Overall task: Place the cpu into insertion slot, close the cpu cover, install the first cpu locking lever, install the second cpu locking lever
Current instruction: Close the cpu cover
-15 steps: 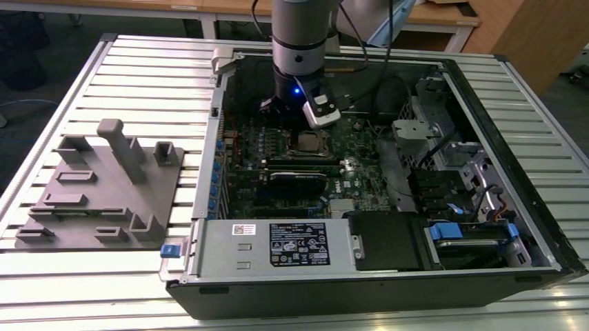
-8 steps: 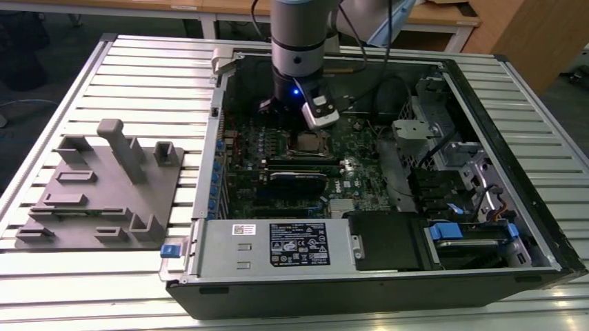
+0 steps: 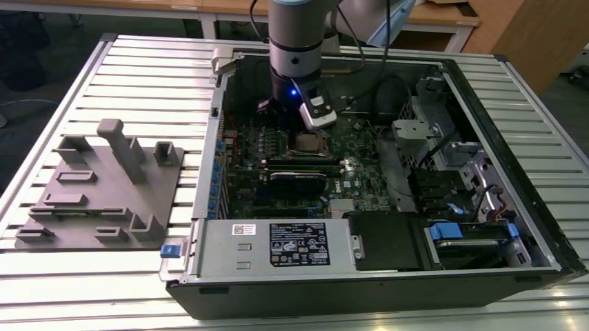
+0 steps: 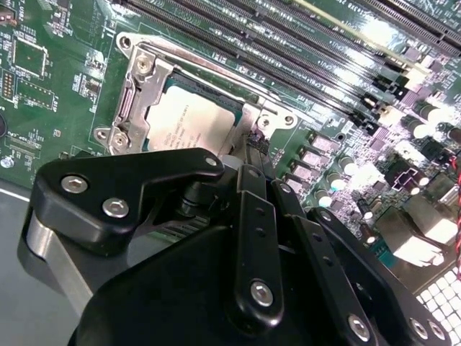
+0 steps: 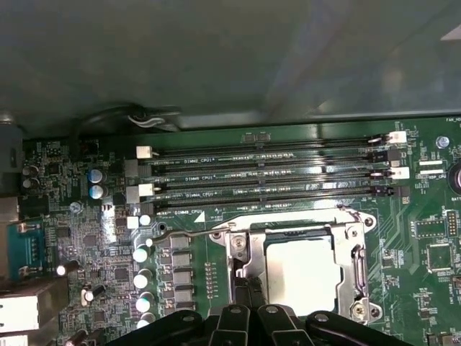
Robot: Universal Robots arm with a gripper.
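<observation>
We judge the cpu [image 5: 302, 274] to be light, rigid and fragile. Its flat metal top can bear a touch, but its underside and the contacts beneath it cannot take sliding or tilt, so it is best held by two opposite edges. It already lies flat in the insertion slot [image 3: 311, 143], toward the far middle of the green board [image 5: 72, 238] inside the open computer case [image 3: 368, 289]. The cpu cover [image 5: 356, 252] lies down around it, and the pale top shows through the cover's window. The cover is thin, springy sheet metal, to be pressed at its rim and not on the chip.

The gripper [image 5: 248, 288] stands low at the socket's edge, on the exterior view's left side of it. Its fingertips [image 4: 248, 144] look drawn together with no gap. We cannot tell whether anything thin is pinched between them.

The first wrist view shows a thin wire lever [image 5: 187, 234] running outward from the socket's corner, beside the long memory slots [image 5: 274, 173]. The second wrist view instead shows the cover's hinge side and screws. The exterior view adds the arm's upright stance and a grey fixture [image 3: 101, 186] on the slatted table [image 3: 138, 83], well apart on that view's left.
</observation>
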